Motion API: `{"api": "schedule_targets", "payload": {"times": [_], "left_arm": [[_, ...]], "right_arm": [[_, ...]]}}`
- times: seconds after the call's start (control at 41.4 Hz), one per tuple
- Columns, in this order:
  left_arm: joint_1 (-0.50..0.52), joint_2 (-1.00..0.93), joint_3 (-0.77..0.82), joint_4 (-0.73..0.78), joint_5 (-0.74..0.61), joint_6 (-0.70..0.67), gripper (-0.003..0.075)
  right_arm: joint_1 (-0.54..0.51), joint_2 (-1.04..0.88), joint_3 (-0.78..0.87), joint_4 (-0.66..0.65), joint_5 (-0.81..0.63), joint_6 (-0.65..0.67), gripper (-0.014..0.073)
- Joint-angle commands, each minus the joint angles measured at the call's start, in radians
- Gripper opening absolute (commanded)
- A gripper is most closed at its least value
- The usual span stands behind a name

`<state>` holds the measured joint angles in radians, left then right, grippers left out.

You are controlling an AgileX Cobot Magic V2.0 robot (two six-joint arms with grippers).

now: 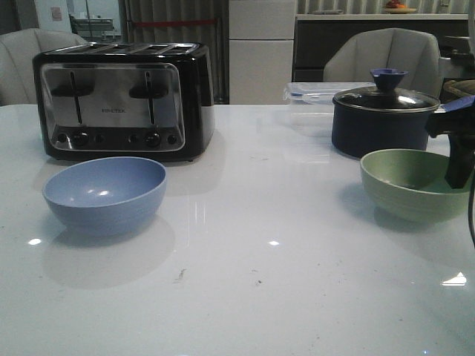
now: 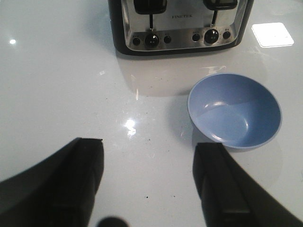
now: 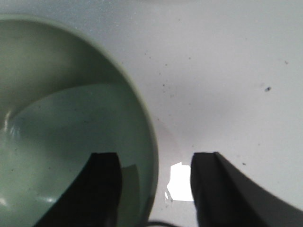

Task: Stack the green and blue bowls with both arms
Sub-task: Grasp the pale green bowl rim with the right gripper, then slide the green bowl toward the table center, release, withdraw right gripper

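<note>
On the white table sit two bowls, one blue and one green. The blue bowl is at the lower left of the front view, just in front of one black and silver toaster. The green bowl is at the right edge of that view, well apart from the blue one. Both bowls stand upright and both look empty inside.

Just behind the green bowl stands one dark navy pot with a glass lid and a blue knob on top. You cannot tell what is in it. One clear plastic box lies behind the pot. Two pale chairs stand past the far edge of the table, one at the upper left and one at the upper right.

The right gripper is spread wide over the rim of the green bowl. One finger is inside the bowl and the other is outside over the table, with the rim between them. The fingers do not seem to squeeze the rim. In the front view, only a dark bit of this arm shows at the right edge, dipping into the green bowl.

The left gripper is also spread wide and holds nothing. It hangs over bare table near the blue bowl, which lies beside one finger and ahead of it, not between the fingers. The toaster is past the bowl.
</note>
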<state>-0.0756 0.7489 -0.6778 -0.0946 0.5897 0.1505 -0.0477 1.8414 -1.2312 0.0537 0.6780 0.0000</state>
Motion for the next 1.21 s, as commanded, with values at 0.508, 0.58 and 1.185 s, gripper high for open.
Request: {"api": "schedule_targets", "payload": {"times": [0.508, 0.58, 1.185], "left_arm": [[0.003, -0.001, -0.03, -0.012, -0.069, -0.007, 0.0477], [0.003, -0.001, -0.03, -0.012, -0.069, -0.007, 0.0477], [0.003, -0.001, -0.03, -0.012, -0.071, -0.007, 0.0477]], "right_arm": [[0.016, -0.075, -0.111, 0.007, 0.067, -0.008, 0.0052], [0.048, -0.109, -0.111, 0.007, 0.071, -0.008, 0.0052], [0.507, -0.09, -0.111, 0.029, 0.053, -0.009, 0.0052]]}}
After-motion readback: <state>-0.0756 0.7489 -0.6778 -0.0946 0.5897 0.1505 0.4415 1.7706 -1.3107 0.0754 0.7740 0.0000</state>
